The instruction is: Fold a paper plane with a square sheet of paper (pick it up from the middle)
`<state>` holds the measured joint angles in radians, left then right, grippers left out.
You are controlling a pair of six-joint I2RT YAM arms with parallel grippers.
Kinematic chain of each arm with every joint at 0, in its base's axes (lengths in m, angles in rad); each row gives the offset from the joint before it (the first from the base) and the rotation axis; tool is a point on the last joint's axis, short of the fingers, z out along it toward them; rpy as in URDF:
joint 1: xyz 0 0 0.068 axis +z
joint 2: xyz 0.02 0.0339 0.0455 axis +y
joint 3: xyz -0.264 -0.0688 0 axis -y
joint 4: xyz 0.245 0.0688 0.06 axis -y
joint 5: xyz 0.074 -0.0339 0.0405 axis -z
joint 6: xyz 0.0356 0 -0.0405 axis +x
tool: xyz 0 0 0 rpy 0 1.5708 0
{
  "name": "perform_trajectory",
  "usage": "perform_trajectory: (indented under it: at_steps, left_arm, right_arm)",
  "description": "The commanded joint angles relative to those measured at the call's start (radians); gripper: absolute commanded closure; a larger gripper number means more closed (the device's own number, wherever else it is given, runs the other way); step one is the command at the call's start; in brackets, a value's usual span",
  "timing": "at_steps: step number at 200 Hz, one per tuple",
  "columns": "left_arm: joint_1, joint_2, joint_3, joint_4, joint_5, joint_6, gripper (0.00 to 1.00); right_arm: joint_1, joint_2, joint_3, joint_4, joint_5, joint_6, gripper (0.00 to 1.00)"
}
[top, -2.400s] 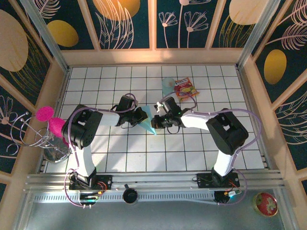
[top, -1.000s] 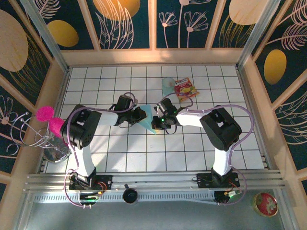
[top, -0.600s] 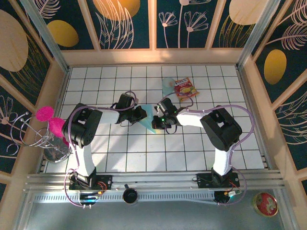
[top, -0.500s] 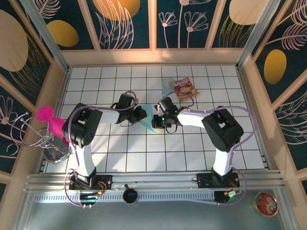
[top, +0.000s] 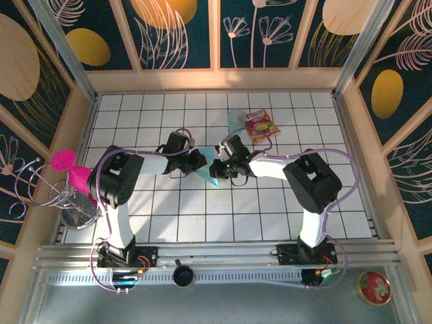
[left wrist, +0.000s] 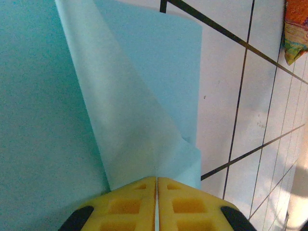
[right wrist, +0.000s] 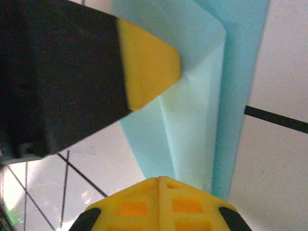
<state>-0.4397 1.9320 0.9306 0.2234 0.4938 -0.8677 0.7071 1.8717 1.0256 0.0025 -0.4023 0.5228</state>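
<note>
The left end effector (left wrist: 157,186) has its two yellow fingers pressed together with no gap, pinching a pale raised flap of the teal sheet of paper (left wrist: 43,120). From that pinch the flap fans away and up across the left wrist view, with a darker flat layer to its left and a lighter layer to its right that ends in a straight edge on the white tiles.

The right end effector (right wrist: 159,185) is likewise closed tight, its yellow fingers meeting on the near edge of the same sheet (right wrist: 192,120), where a creased, lighter fold rises above a darker strip along the right. Facing it in the right wrist view, a yellow fingertip (right wrist: 147,65) of the left end effector touches the top of that fold.

From above, the two end effectors meet tip to tip near the middle of the tiled worktop (top: 169,216), the left one (top: 200,162) and the right one (top: 217,167) just beside each other, with the sheet (top: 210,177) between them, a narrow teal wedge pointing toward the arm bases.

Farther back, well apart from the sheet, a pale blue cup (top: 236,119) sits just beside a red-and-yellow snack packet (top: 260,125).
</note>
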Motion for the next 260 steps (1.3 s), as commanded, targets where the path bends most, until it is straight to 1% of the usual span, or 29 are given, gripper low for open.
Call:
perform_trajectory:
  at_steps: [1,32,69,114,181,225,241,260]
  left_arm:
    - [0.005,0.039,-0.006,-0.073,-0.053,0.015,0.9]
    - [0.005,0.032,0.0,-0.071,-0.047,0.016,0.9]
    - [0.013,0.035,0.036,-0.084,-0.047,0.051,0.88]
    - [0.073,0.081,0.109,-0.134,-0.075,0.121,0.86]
    - [0.172,0.165,0.27,-0.244,-0.116,0.239,0.82]
    - [0.21,0.216,0.364,-0.298,-0.127,0.284,0.82]
    - [0.212,0.205,0.404,-0.323,-0.126,0.292,0.81]
    - [0.212,0.154,0.416,-0.331,-0.127,0.287,0.8]
  right_arm:
    - [0.003,0.035,0.016,-0.016,-0.008,-0.008,0.98]
    - [0.003,0.059,0.002,-0.073,0.042,-0.02,0.98]
    - [-0.001,0.087,-0.037,-0.162,0.114,-0.048,0.99]
    - [-0.021,0.089,-0.099,-0.199,0.145,-0.069,0.99]
    - [-0.033,0.072,-0.147,-0.182,0.129,-0.063,0.99]
    - [-0.044,0.047,-0.168,-0.151,0.099,-0.054,0.99]
    - [-0.044,0.03,-0.159,-0.124,0.077,-0.051,0.98]
    - [-0.047,-0.01,-0.121,-0.076,0.013,-0.029,0.95]
